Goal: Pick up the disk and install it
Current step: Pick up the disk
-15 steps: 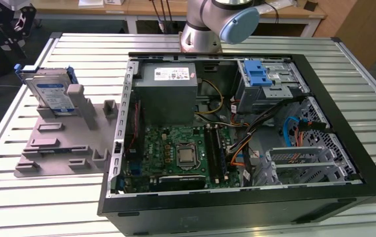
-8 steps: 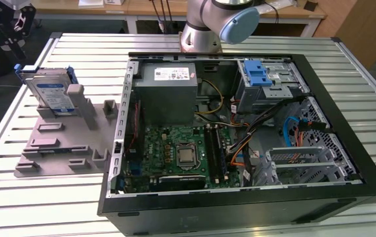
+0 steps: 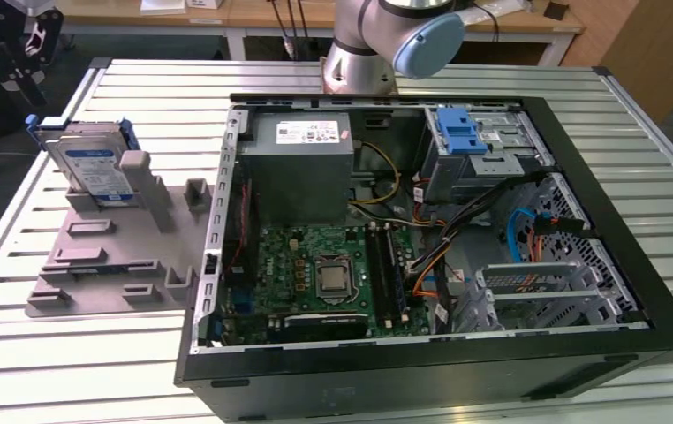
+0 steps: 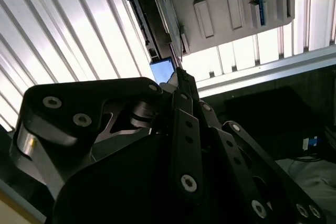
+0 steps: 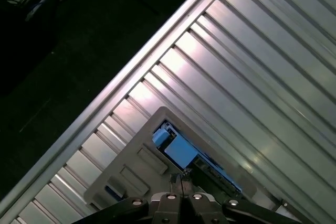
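The table (image 3: 101,371) carries the open computer case (image 3: 431,371) and, along its edge on the exterior view's left, a grey fixture (image 3: 101,265). The disk (image 3: 86,168) stands on edge at that fixture's far end. My gripper (image 5: 181,178) hovers above it, fingers pinched together, empty; to grip well I'd widen them and centre over the top edge

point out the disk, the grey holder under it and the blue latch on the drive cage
disk (image 3: 89,172): exterior view, on its white-and-blue label
grey holder (image 3: 136,238): exterior view, on its flat base
blue latch (image 3: 464,140): exterior view, on the middle of the latch
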Tool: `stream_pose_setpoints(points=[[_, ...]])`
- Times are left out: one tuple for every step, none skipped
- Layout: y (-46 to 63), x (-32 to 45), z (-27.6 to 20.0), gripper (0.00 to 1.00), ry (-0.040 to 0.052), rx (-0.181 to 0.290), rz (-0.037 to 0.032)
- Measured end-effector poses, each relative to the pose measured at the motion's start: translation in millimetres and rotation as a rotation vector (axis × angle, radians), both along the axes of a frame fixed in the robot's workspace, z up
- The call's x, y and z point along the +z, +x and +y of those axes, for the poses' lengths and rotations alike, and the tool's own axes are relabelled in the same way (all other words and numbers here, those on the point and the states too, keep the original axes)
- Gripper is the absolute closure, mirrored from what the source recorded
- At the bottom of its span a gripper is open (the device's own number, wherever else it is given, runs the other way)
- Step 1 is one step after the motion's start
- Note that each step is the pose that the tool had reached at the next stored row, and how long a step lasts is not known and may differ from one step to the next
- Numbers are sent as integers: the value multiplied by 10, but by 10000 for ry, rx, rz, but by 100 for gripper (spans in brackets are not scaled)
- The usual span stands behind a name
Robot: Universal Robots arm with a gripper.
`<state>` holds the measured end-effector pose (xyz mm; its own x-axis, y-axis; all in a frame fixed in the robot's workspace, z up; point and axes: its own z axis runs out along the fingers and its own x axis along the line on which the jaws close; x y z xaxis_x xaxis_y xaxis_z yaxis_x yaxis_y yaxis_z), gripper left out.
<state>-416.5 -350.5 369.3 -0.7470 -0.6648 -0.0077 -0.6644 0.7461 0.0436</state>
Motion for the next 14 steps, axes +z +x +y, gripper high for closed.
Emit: stream_pose_setpoints(points=[[0, 0, 0, 89, 0, 58, 0], [0, 0, 0, 89, -1, 116, 0], [0, 0, 0, 89, 0, 173, -1], [-1, 0, 0, 89, -1, 230, 0], [-1, 0, 0, 89, -1, 288, 0], [-1, 0, 0, 89, -1, 355, 0], [-2, 0, 0, 89, -1, 432, 1], [-2, 0, 0, 89, -1, 515, 0], [-2, 0, 0, 89, -1, 601, 0], [-2, 0, 0, 89, 0, 689, -1], [-2, 0, 0, 89, 0, 780, -2], [-2, 0, 0, 89, -1, 877, -2], [-2, 0, 0, 89, -1, 986, -3], [-2, 0, 0, 89, -1, 1089, -5]])
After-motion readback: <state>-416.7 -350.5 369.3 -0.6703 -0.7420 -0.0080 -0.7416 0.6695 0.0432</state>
